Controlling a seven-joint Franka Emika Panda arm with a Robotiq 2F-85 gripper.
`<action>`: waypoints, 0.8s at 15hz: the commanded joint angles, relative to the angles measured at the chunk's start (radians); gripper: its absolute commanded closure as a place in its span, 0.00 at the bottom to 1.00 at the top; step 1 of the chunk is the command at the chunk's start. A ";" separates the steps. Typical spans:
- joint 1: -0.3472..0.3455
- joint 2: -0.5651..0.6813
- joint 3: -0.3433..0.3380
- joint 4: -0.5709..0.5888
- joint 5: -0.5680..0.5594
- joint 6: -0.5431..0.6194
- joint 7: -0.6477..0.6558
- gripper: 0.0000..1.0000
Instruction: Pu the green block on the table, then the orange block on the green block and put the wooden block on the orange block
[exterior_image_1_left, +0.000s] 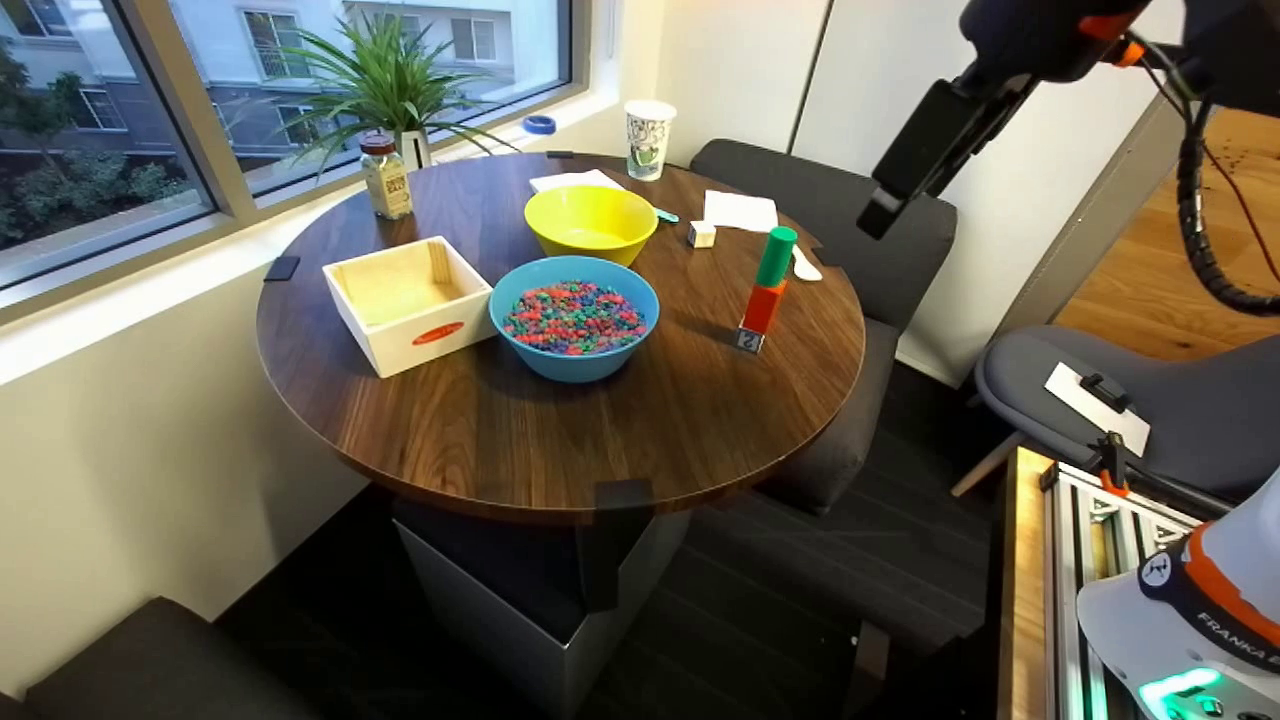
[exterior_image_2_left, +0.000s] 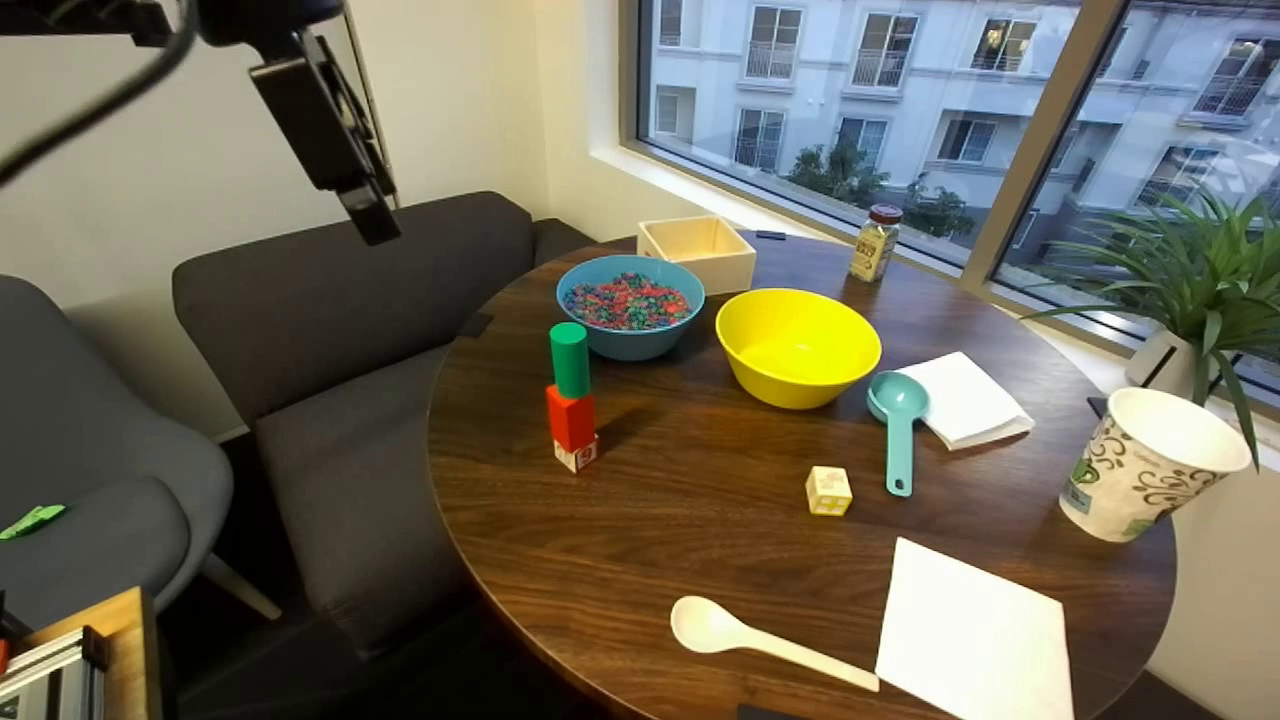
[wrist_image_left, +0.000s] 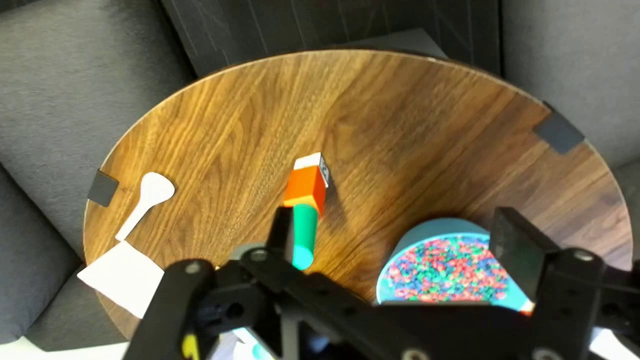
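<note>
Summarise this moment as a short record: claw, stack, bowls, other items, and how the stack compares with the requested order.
Claw: claw open, holding nothing, up in the air
Stack, top down: green block, orange block, printed cube
Base: printed cube rests on the table
Bowls: blue bowl filled with small multicoloured pieces; yellow bowl near it
Other items: wooden box, pale spoon, paper cup
Requested order: not met; green block sits on top, not on the table
</note>
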 joint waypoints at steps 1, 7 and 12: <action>-0.030 -0.025 -0.017 -0.116 0.037 0.189 0.120 0.00; -0.031 -0.004 -0.018 -0.092 0.016 0.172 0.107 0.00; -0.102 0.025 -0.027 -0.100 -0.060 0.198 0.160 0.00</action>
